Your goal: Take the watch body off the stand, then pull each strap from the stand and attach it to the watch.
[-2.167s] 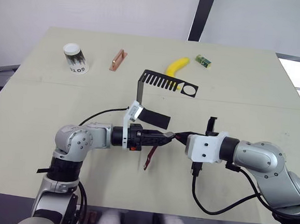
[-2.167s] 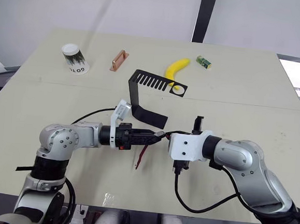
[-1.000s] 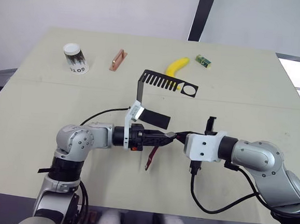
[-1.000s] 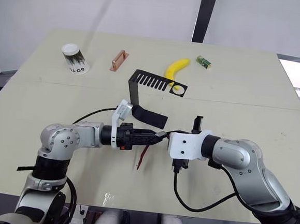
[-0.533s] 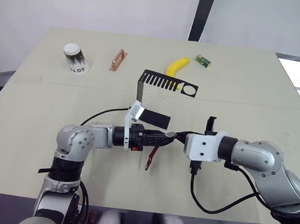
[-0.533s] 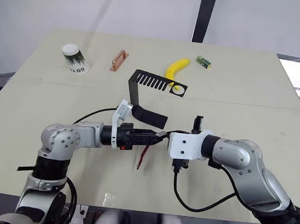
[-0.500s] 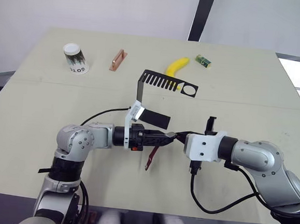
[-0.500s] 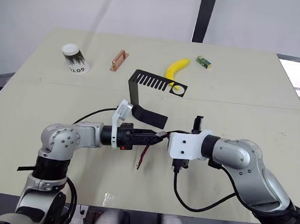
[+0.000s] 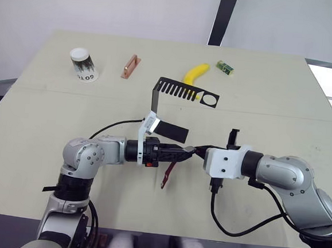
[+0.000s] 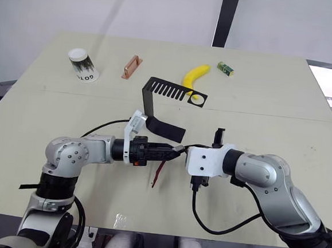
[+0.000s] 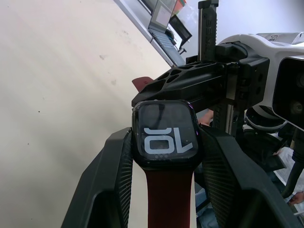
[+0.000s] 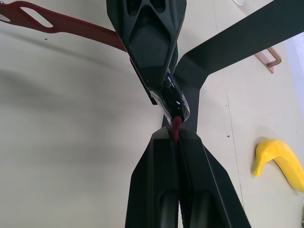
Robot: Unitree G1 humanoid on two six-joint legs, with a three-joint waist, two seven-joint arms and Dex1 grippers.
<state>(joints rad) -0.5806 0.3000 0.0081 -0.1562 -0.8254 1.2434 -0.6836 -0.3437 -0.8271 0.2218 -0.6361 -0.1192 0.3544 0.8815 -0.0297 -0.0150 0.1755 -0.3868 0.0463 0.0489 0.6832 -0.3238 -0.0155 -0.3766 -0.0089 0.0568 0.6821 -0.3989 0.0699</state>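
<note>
- The watch body (image 11: 165,134) is clamped between the left gripper (image 11: 164,156) fingers, above the table (image 9: 52,109).
- One strap (image 9: 166,174) hangs attached beneath it.
- The second strap (image 12: 176,124) is pinched by the closed right gripper (image 12: 176,135) at the watch body.
- The stand (image 9: 173,101) is left behind them.

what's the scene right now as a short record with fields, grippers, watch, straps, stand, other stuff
left gripper: shut on the watch body, screen facing its wrist camera
right gripper: shut on the second strap, its end at the watch body's edge
first strap: already on the watch body, hanging down over the table
stand: behind the grippers, slots bare
other items: paper cup, copper handle, banana, green block along the far side
</note>
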